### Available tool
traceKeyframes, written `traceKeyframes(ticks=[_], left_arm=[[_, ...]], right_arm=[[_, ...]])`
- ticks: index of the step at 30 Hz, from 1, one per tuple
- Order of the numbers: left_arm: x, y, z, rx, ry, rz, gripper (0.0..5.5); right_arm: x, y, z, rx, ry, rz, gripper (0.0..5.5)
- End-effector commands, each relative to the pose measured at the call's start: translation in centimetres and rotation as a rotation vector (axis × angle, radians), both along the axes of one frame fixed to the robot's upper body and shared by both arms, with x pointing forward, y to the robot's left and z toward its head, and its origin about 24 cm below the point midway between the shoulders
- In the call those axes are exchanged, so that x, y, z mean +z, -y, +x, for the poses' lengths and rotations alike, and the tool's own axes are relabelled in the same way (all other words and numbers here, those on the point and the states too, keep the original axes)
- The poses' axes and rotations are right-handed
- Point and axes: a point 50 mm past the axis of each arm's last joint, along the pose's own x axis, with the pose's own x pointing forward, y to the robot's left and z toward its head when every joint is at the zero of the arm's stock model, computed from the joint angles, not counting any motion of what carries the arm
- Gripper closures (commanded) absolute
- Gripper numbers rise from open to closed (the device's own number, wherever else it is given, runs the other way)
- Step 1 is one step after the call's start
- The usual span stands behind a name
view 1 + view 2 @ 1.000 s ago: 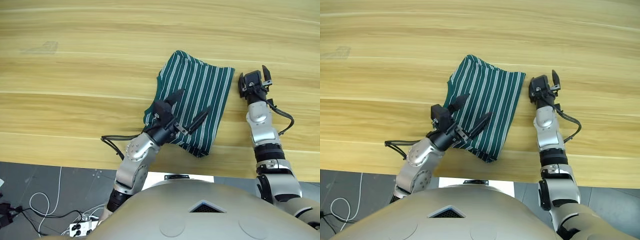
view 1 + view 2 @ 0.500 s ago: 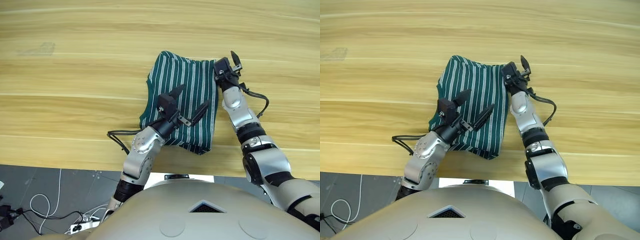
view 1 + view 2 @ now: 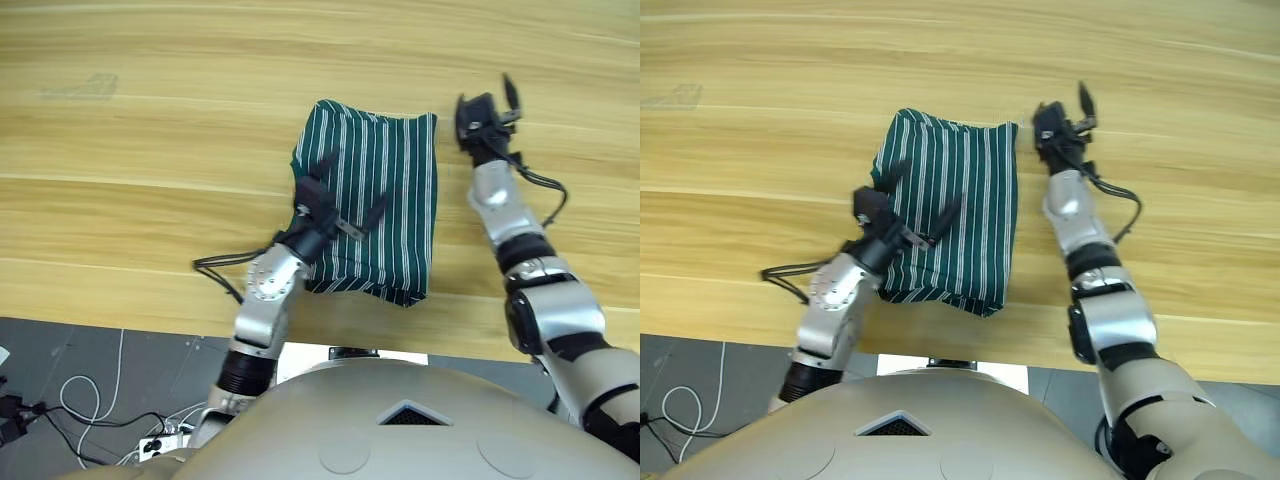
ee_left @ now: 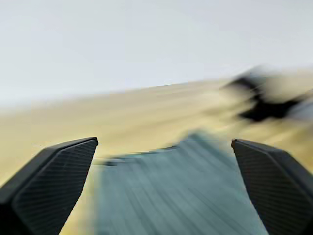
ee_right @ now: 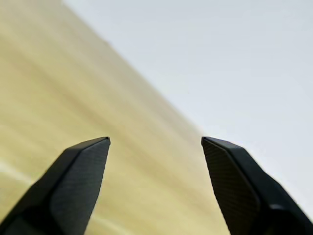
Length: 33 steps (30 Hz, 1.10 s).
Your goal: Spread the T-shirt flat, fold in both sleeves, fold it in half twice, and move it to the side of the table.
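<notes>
Planks of pale wood are seen to make up the broad counter (image 3: 150,60), and on it, towards the near edge, the dark green T-shirt with thin white stripes (image 3: 405,160) is laid as a compact, roughly rectangular bundle. No sleeve is seen sticking out, and a thickened, layered edge is shown along the near side, so the spreading and the sleeve folds can be judged done, and at least one fold in half as well (whether both halvings are complete cannot be settled from these views). The bundle is placed roughly in front of the robot rather than at a side of the counter, so the final move is judged to be done, perhaps save for a last tidy of the slightly uneven near corner.

The left hand (image 4: 164,142) is held over the near left part of the T-shirt with its two fingers spread wide; nothing is gripped between them, and striped cloth is seen beyond them in the wrist view. Contact with the fabric cannot be confirmed. The right hand (image 5: 155,142) is positioned just beside the far right corner of the bundle, above bare wood, with its fingers likewise parted and nothing held. With the bundle already in place, the open hands can be withdrawn without gripping it.
</notes>
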Motion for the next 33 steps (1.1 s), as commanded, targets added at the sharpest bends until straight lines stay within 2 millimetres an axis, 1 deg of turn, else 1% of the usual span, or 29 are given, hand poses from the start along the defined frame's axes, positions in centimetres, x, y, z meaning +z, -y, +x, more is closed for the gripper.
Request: traceKeyframes(ticks=[1,2,4,6,7,10,12,13,15,17,19,20,23,25,28,33], left_arm=[[1.2,-9.7,0.3,0.193,0.212,0.568,0.43],[0.9,-11.5,-0.3,0.195,0.201,0.664,0.43],[0.2,-13.9,-1.4,0.176,0.180,0.873,0.43],[-0.6,-14.8,-2.3,0.080,0.178,1.067,0.43],[-1.0,-14.9,-2.7,0.031,0.178,1.125,0.43],[-2.5,-14.3,-4.7,-0.176,0.121,1.219,0.43],[-3.3,-13.7,-5.6,-0.296,0.070,1.252,0.43],[-3.5,-13.2,-6.1,-0.358,0.051,1.252,0.43],[-3.5,-11.9,-6.5,-0.469,0.035,1.232,0.43],[-3.1,-10.9,-6.8,-0.572,0.032,1.216,0.43],[-2.6,-10.3,-6.8,-0.636,0.035,1.209,0.43],[-2.5,-10.2,-6.8,-0.651,0.036,1.208,0.43],[-2.4,-9.8,-6.7,-0.705,0.041,1.209,0.97],[-2.5,-9.3,-6.6,-0.747,0.046,1.198,1.25],[-2.8,-8.7,-6.5,-0.790,0.043,1.177,1.25],[-3.6,-8.1,-6.5,-0.892,0.009,1.142,1.25]], right_arm=[[1.0,2.8,-6.6,0.151,0.040,-0.261,2.02],[0.8,3.2,-7.8,0.206,0.014,-0.311,2.02],[-0.2,4.1,-9.3,0.313,-0.061,-0.407,2.02],[-1.4,5.0,-10.5,0.402,-0.155,-0.474,2.02],[-1.8,5.3,-11.0,0.444,-0.190,-0.497,2.02],[-2.6,5.4,-12.9,0.641,-0.301,-0.552,2.02],[-2.6,5.6,-14.4,0.746,-0.364,-0.573,2.02],[-2.4,5.7,-15.3,0.800,-0.396,-0.582,2.02],[-1.7,5.7,-16.9,0.879,-0.443,-0.587,2.02],[-0.6,4.9,-18.1,0.963,-0.461,-0.569,2.02],[-0.1,4.0,-19.0,1.040,-0.485,-0.559,2.02],[0.0,3.7,-19.3,1.069,-0.498,-0.555,2.02],[0.2,2.4,-19.5,1.148,-0.512,-0.552,2.02],[0.1,1.6,-19.3,1.174,-0.498,-0.547,2.02],[-0.3,0.7,-18.6,1.184,-0.477,-0.542,2.02],[-0.7,0.0,-17.9,1.198,-0.463,-0.537,2.02]])
